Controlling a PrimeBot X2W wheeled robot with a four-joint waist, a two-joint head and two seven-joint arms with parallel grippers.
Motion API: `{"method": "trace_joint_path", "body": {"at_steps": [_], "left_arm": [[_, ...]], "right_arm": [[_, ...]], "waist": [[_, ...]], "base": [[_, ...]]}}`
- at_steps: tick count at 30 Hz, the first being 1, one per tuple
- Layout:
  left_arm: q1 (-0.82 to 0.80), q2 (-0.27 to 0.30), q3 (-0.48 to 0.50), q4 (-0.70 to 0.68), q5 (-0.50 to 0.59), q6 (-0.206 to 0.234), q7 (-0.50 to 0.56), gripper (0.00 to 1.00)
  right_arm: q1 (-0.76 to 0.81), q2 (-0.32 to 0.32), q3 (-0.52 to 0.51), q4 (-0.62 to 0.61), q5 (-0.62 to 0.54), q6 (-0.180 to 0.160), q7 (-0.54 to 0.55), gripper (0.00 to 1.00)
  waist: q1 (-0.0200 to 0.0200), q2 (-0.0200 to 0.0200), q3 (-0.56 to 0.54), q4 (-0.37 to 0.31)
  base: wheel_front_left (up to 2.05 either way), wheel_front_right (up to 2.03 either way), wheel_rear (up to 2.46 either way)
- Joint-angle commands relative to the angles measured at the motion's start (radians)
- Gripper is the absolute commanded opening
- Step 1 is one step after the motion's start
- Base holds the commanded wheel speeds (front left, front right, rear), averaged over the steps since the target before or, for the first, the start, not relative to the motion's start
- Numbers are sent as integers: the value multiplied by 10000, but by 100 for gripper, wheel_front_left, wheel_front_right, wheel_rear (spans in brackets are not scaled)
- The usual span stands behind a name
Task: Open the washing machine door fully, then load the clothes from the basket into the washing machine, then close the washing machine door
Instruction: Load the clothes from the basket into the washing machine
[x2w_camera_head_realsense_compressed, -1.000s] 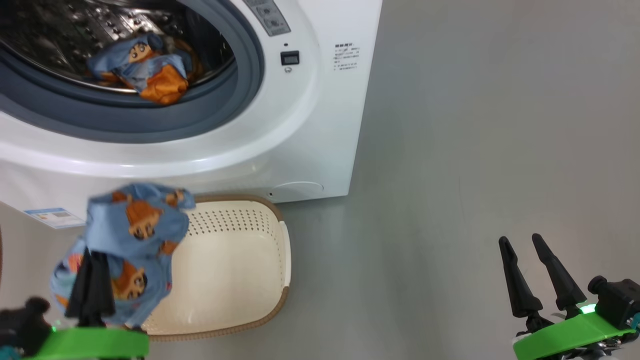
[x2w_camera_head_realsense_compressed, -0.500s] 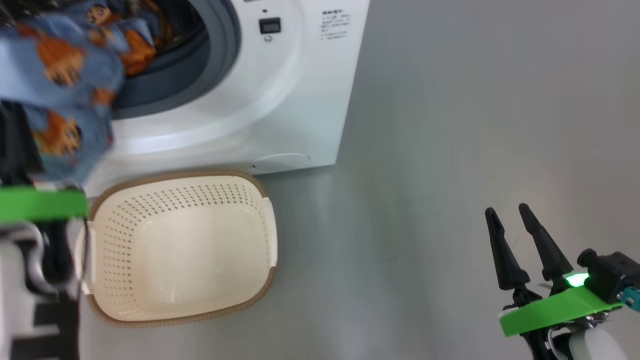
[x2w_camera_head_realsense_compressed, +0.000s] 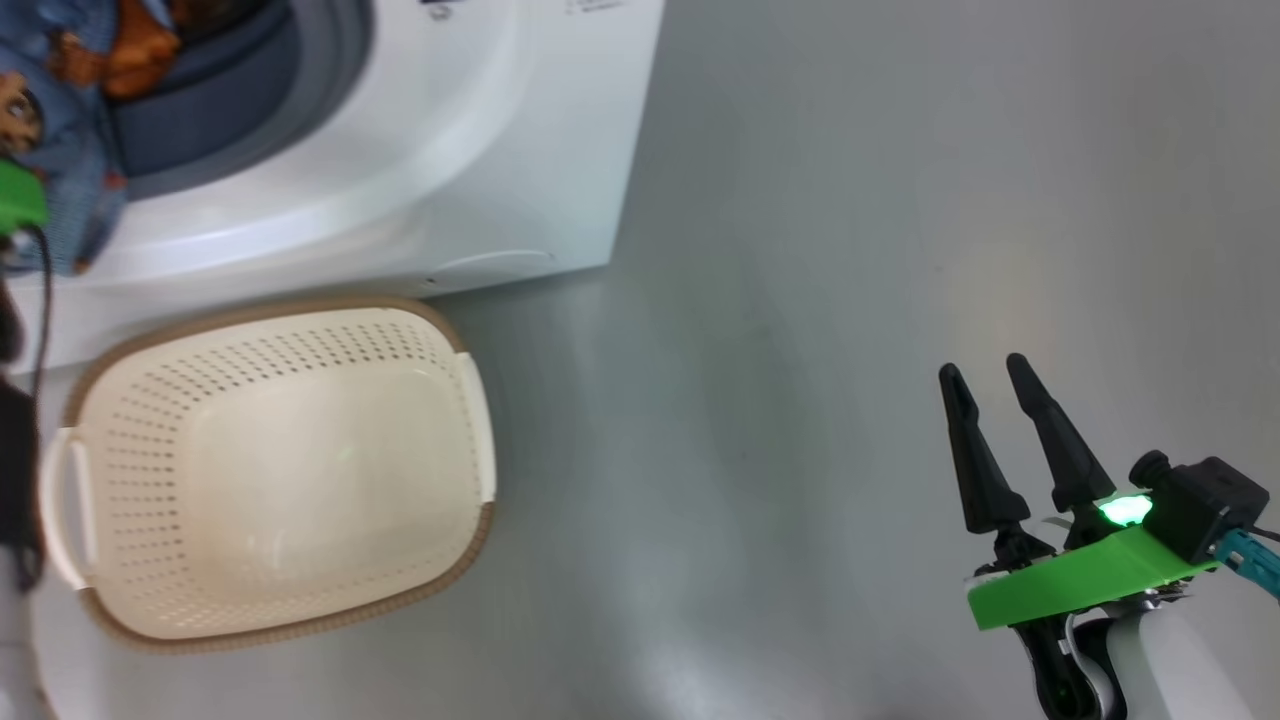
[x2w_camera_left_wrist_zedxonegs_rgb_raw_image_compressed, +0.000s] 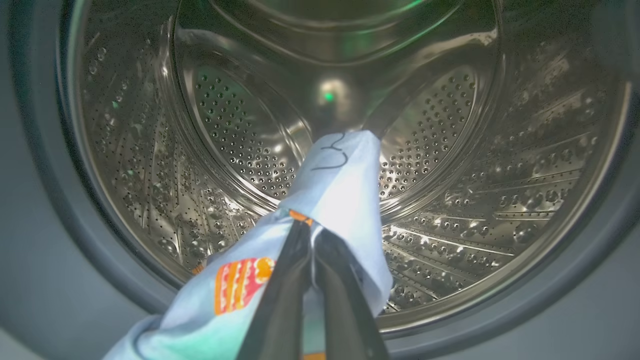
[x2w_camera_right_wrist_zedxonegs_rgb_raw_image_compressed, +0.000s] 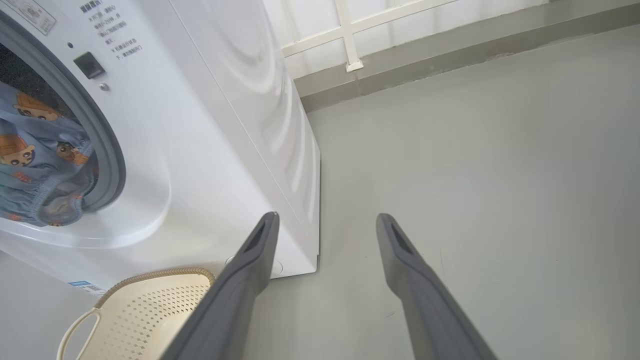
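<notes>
My left gripper (x2w_camera_left_wrist_zedxonegs_rgb_raw_image_compressed: 307, 231) is shut on a light blue bundle of the clothes (x2w_camera_left_wrist_zedxonegs_rgb_raw_image_compressed: 345, 190), held at the mouth of the washing machine's steel drum (x2w_camera_left_wrist_zedxonegs_rgb_raw_image_compressed: 240, 130). In the head view that blue fabric (x2w_camera_head_realsense_compressed: 55, 150) hangs at the grey gasket (x2w_camera_head_realsense_compressed: 230, 110) of the washing machine (x2w_camera_head_realsense_compressed: 420, 150), with more printed clothes (x2w_camera_head_realsense_compressed: 130, 50) inside. The cream basket (x2w_camera_head_realsense_compressed: 440, 330) sits on the floor before the machine, with nothing in it. My right gripper (x2w_camera_head_realsense_compressed: 980, 362) stands open over bare floor, far to the right. The washing machine door is out of view.
Grey floor (x2w_camera_head_realsense_compressed: 850, 250) spreads to the right of the machine. In the right wrist view a white wall with a low grey skirting (x2w_camera_right_wrist_zedxonegs_rgb_raw_image_compressed: 425, 55) runs behind the machine, and the basket (x2w_camera_right_wrist_zedxonegs_rgb_raw_image_compressed: 150, 310) lies at the lower left.
The head camera has shifted. My left gripper has carried the blue bundle from over the basket to the drum opening. The right gripper has stayed open.
</notes>
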Motion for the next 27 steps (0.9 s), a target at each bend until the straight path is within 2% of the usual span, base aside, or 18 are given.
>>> {"method": "trace_joint_path", "body": {"at_steps": [1,4,7,13,14,15,16,21,27], "left_arm": [[-380,622,72,26,119,-17,-51,0],[-1224,871,-187,669,179,-17,-51,0],[-2040,1113,-294,661,400,-17,-51,0],[-2680,1238,448,-141,1068,-16,-51,0],[-2624,1201,475,72,1135,-16,-51,33],[-2566,1164,429,441,1175,-16,-51,94],[-2552,1177,290,750,1256,-16,-51,100],[-2611,1275,138,1643,1332,-16,-51,100],[-2741,1340,-43,1984,1421,-17,-51,100]], "right_arm": [[-86,1,246,-243,-46,29,-48,100],[-206,40,327,-253,-44,29,-48,100],[-324,65,341,-286,-44,29,-48,100],[-554,132,417,-329,-61,29,-48,100],[-566,145,430,-328,-64,29,-48,100],[-566,156,447,-319,-68,29,-48,100],[-565,165,464,-310,-71,29,-48,100],[-580,184,467,-281,-61,29,-48,100],[-607,185,450,-265,-56,29,-48,100]], "waist": [[0,0,360,-344],[0,0,556,-497],[0,0,762,-576],[0,0,1071,-710],[0,0,1089,-723],[0,0,1097,-728],[0,0,1110,-736],[0,0,1148,-717],[0,0,1123,-649]], "base": [[0,0,0],[0,0,0],[0,0,0],[0,0,0],[0,0,0],[0,0,0],[0,0,0],[0,0,0],[0,0,0]]}}
